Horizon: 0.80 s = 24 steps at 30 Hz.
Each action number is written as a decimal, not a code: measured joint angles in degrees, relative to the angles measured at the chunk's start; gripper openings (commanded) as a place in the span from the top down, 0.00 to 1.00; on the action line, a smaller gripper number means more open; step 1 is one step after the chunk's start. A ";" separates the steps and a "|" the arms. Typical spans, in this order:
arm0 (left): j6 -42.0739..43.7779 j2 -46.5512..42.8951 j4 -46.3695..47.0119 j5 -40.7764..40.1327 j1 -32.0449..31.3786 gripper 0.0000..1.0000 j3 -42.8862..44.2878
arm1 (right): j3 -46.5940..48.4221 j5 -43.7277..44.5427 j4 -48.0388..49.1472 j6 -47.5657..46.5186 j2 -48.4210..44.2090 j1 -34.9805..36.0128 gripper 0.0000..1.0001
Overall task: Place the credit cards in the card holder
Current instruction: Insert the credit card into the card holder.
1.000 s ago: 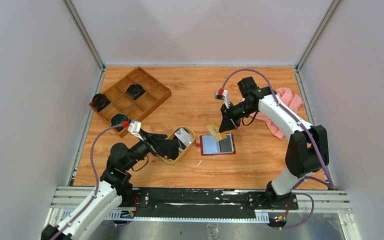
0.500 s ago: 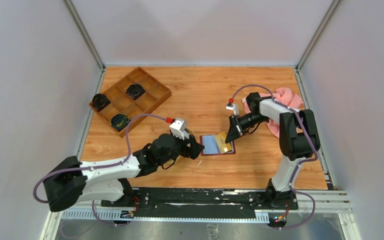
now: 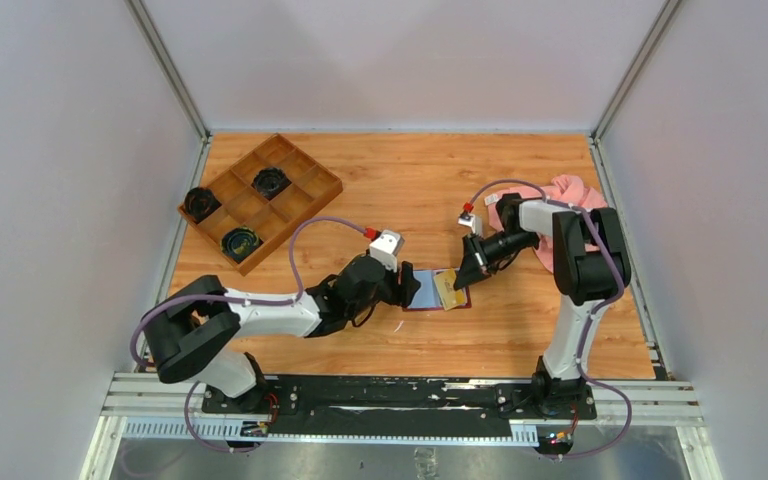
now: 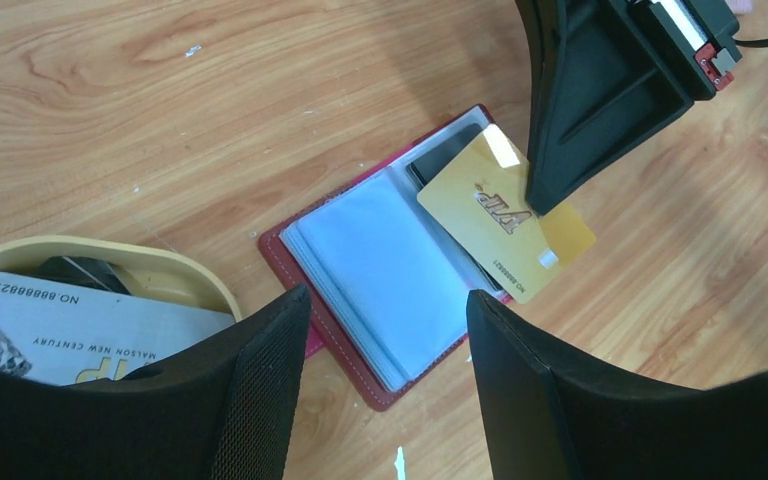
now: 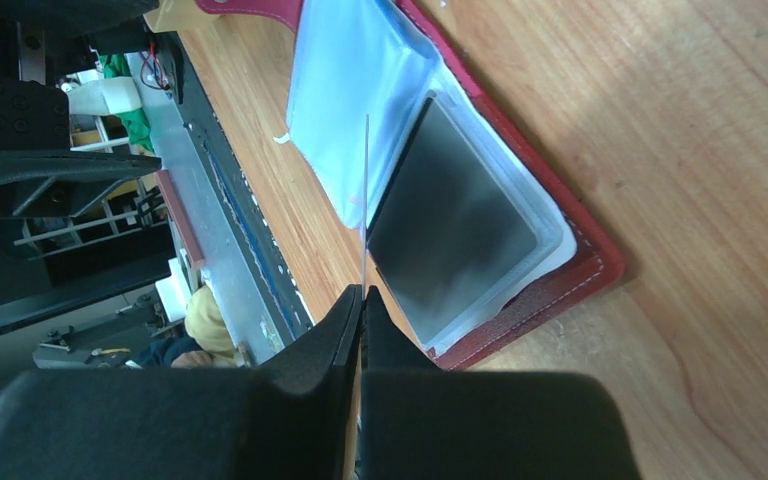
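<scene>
Left gripper now beside card holder, credit card lower over it

tray and its grey card partly hidden behind left end effector.

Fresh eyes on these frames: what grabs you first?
The gold card, pinched in the shut right gripper, is held over the right half of the open red card holder mid-table. Next comes the left gripper, jaws apart and empty, hovering at the holder's left edge. A grey-white card lies in the oval tray beside it.
</scene>
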 measured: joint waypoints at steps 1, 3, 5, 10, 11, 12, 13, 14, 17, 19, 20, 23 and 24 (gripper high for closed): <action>0.24 0.70 0.24 -0.02 0.00 0.39 0.35 | 0.00 -0.02 0.07 0.24 0.55 0.00 1.00; 0.85 2.62 0.63 -0.02 0.00 0.40 1.31 | 0.00 0.00 0.11 0.90 1.42 0.00 1.00; 1.18 4.26 0.79 0.02 0.00 0.43 1.97 | 0.04 -0.02 0.11 1.38 2.05 0.00 1.00; 1.79 7.96 1.11 0.09 -0.09 0.46 3.04 | 0.33 -0.07 0.22 2.93 3.13 0.00 1.00; 1.81 8.55 1.16 0.11 -0.09 0.47 3.04 | 0.48 -0.04 0.17 3.28 3.34 0.00 1.00; 1.81 8.74 1.16 0.13 -0.09 0.47 3.04 | 0.66 -0.09 0.22 3.67 3.56 0.00 1.00; 1.84 9.14 1.16 0.20 -0.09 0.49 3.06 | 0.81 -0.11 0.26 4.02 3.78 0.00 1.00; 1.81 9.57 1.16 0.28 -0.09 0.51 3.17 | 0.92 -0.20 0.26 4.33 4.00 0.00 1.00; 1.81 10.75 1.18 0.55 -0.09 0.55 3.67 | 1.07 -0.66 0.28 5.05 4.61 0.00 1.00; 1.79 11.10 1.22 0.63 -0.13 0.57 3.72 | 1.16 -0.94 0.28 5.62 5.03 0.00 1.00; 1.77 11.21 1.22 0.66 -0.13 0.59 3.72 | 1.22 -1.05 0.26 5.81 5.18 0.00 1.00; 1.73 11.43 1.25 0.63 -0.13 0.64 3.72 | 1.55 -1.40 0.26 6.08 5.55 0.00 1.00; 1.64 11.54 1.27 0.63 -0.13 0.66 3.72 | 1.73 -1.64 0.24 6.10 5.66 0.00 1.00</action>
